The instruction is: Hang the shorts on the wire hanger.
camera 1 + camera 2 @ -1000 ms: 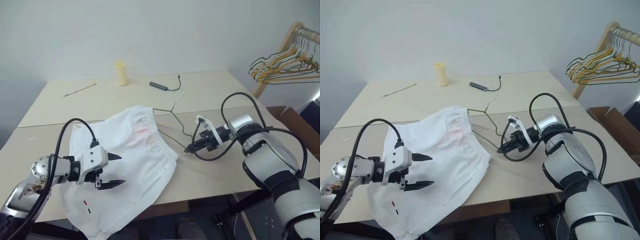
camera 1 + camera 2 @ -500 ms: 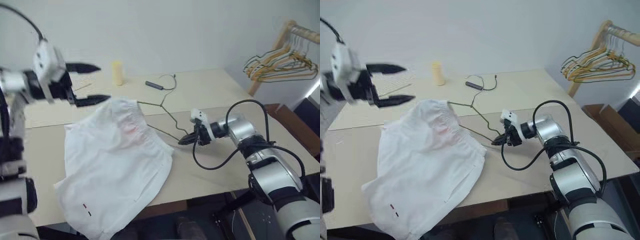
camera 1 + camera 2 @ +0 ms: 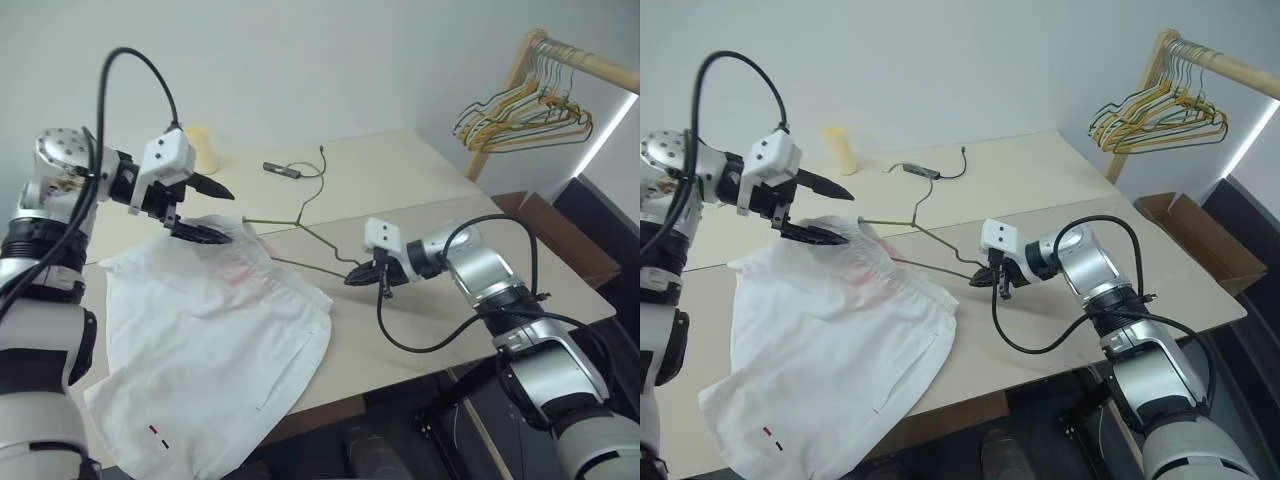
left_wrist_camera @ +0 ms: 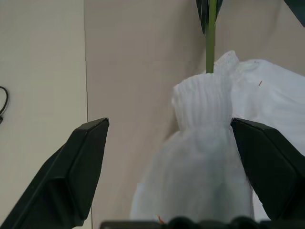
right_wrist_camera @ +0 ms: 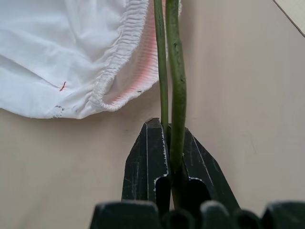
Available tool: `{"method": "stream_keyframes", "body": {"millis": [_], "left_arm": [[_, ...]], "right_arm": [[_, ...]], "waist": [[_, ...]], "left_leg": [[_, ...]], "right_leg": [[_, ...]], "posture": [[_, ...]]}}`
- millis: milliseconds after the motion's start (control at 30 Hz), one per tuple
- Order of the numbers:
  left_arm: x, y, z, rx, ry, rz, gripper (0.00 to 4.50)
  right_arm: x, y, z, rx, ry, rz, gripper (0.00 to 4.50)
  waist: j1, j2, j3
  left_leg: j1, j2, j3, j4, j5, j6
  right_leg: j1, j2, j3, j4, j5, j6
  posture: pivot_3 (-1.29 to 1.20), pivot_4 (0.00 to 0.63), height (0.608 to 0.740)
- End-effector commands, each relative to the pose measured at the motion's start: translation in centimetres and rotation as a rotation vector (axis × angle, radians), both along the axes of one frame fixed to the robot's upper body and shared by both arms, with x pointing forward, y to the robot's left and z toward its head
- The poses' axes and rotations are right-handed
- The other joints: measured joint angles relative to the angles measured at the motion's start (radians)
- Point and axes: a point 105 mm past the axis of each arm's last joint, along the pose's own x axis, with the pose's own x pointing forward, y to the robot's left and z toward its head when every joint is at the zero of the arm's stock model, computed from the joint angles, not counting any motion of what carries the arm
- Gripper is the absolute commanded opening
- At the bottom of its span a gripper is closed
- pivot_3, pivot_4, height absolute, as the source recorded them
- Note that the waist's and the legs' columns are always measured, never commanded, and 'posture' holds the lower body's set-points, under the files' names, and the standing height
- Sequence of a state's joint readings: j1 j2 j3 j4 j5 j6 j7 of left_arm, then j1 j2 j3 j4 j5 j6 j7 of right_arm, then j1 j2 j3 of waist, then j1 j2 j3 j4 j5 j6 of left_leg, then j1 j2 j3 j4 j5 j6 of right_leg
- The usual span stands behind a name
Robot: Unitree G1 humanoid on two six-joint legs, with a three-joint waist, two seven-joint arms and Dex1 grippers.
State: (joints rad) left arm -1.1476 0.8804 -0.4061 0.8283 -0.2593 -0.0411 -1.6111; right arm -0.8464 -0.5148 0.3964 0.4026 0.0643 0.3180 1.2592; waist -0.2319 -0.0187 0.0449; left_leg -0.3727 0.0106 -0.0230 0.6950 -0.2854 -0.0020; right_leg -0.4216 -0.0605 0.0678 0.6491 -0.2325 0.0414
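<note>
The shorts (image 3: 215, 345) lay spread flat on the surface (image 3: 420, 190), waistband toward the far side. The wire hanger (image 3: 305, 235) lay partly under that waistband, its hook pointing away toward a dark cable (image 3: 300, 172). Your right tool (image 3: 352, 279) was clamped shut on the hanger's near corner, at the edge of the cloth. Your left tool (image 3: 208, 211) hung above the waistband with its fingers spread wide, gripping nothing.

Risk, as judged: the grip on thin wire is narrow, so the hanger could twist or slip when lifted. If the left tool pinched both cloth layers, the waistband would not open for the wire. Dragging could bunch the shorts.
</note>
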Motion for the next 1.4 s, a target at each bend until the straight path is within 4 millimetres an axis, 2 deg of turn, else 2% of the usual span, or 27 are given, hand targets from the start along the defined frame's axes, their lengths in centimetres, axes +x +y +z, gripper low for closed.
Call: {"method": "stream_keyframes", "body": {"millis": [33, 100, 267, 467, 600, 767, 933, 1000, 1133, 1233, 1300, 1400], "left_arm": [[0.1, -0.9, 1.3, -0.007, -0.025, -0.034, 4.07], [-0.1, -1.1, 0.9, 0.001, -0.004, -0.046, 3.61], [-0.4, -1.3, 0.4, 0.014, 0.025, -0.067, 1.87], [-0.4, -0.8, -0.7, 0.060, 0.044, -0.062, 0.05], [-0.4, -0.6, -1.2, 0.080, 0.046, -0.061, 0.01], [-0.1, -0.1, -1.1, 0.114, -0.003, -0.049, 0.01], [0.0, 0.5, -0.6, 0.101, -0.037, -0.035, 0.00], [0.0, 0.8, -0.4, 0.091, -0.053, -0.023, 0.00], [0.2, 1.7, 0.7, 0.054, -0.085, 0.019, 0.00], [0.3, 2.1, 1.2, 0.035, -0.100, 0.040, 0.00], [0.3, 2.3, 1.2, 0.035, -0.105, 0.049, 0.00], [0.4, 2.5, 1.2, 0.034, -0.108, 0.059, 0.00]], "right_arm": [[0.0, 0.2, 1.0, 0.002, -0.056, 0.012, 0.00], [0.0, 0.3, 0.8, -0.013, -0.066, 0.017, 0.00], [-0.1, 0.5, 0.7, -0.021, -0.078, 0.025, 0.00], [-0.1, 1.1, 1.2, 0.007, -0.091, 0.027, 0.00], [-0.1, 1.2, 1.5, 0.024, -0.119, 0.038, 0.00], [0.0, 1.6, 2.5, 0.116, -0.234, 0.031, 0.00], [-0.7, 0.5, 2.7, 0.126, -0.238, 0.021, 1.49], [-0.7, -0.4, 3.0, 0.137, -0.238, -0.019, 2.24], [0.3, -3.2, 4.2, 0.166, -0.292, -0.182, 3.45], [-0.4, -4.9, 4.7, 0.239, -0.198, -0.274, 3.45], [-1.7, -5.3, 3.9, 0.249, -0.122, -0.288, 3.45], [-3.5, -4.7, 2.2, 0.268, -0.004, -0.308, 3.45]], "waist": [[0.000, 0.000, 0.000], [-0.001, 0.000, 0.000], [-0.003, 0.000, 0.000], [-0.003, 0.000, 0.000], [-0.002, 0.000, 0.000], [-0.002, 0.000, 0.000], [-0.004, 0.000, 0.000], [-0.002, 0.000, 0.000], [-0.003, 0.000, 0.000], [-0.003, 0.000, 0.000], [-0.003, 0.000, 0.000], [-0.002, -0.001, 0.000]], "left_leg": [[0.000, 0.000, 0.000, 0.000, 0.000, 0.000], [0.000, 0.000, 0.000, 0.000, 0.000, 0.000], [0.000, 0.000, 0.000, 0.000, 0.000, 0.000], [0.000, 0.000, 0.000, 0.000, 0.000, 0.000], [0.000, 0.000, 0.000, 0.000, 0.000, 0.000], [0.000, 0.000, 0.000, 0.000, 0.000, 0.000], [0.000, 0.000, 0.000, 0.001, 0.000, 0.000], [0.000, 0.000, 0.000, 0.001, 0.000, 0.000], [0.000, 0.000, 0.000, 0.001, 0.000, 0.000], [0.000, 0.000, 0.000, 0.001, 0.000, 0.000], [0.000, 0.000, 0.000, 0.001, 0.000, 0.000], [0.000, 0.000, 0.000, 0.001, 0.000, 0.001]], "right_leg": [[0.000, 0.000, 0.000, 0.000, 0.000, 0.000], [0.000, 0.000, 0.000, 0.000, 0.000, 0.000], [0.000, 0.000, 0.000, 0.000, 0.000, 0.000], [0.000, 0.000, 0.000, 0.000, 0.000, 0.000], [0.000, 0.000, 0.000, 0.000, 0.000, 0.000], [0.000, 0.001, 0.000, 0.000, 0.000, 0.000], [0.000, 0.001, 0.001, 0.000, 0.000, 0.000], [0.000, 0.001, 0.000, 0.000, 0.000, 0.000], [0.000, 0.000, 0.000, 0.000, 0.000, 0.001], [0.000, 0.000, 0.000, 0.000, 0.000, 0.001], [0.000, 0.000, 0.000, 0.000, 0.000, 0.001], [0.001, 0.000, 0.000, 0.000, 0.000, 0.001]], "posture": [[-0.18, 0.000, 0.740], [-0.18, 0.000, 0.740], [-0.18, 0.000, 0.740], [-0.18, 0.000, 0.740], [-0.18, 0.000, 0.740], [-0.18, 0.000, 0.740], [-0.18, 0.000, 0.740], [-0.19, 0.000, 0.740], [-0.21, 0.000, 0.740], [-0.22, 0.000, 0.740], [-0.22, 0.000, 0.740], [-0.21, 0.000, 0.740]]}}
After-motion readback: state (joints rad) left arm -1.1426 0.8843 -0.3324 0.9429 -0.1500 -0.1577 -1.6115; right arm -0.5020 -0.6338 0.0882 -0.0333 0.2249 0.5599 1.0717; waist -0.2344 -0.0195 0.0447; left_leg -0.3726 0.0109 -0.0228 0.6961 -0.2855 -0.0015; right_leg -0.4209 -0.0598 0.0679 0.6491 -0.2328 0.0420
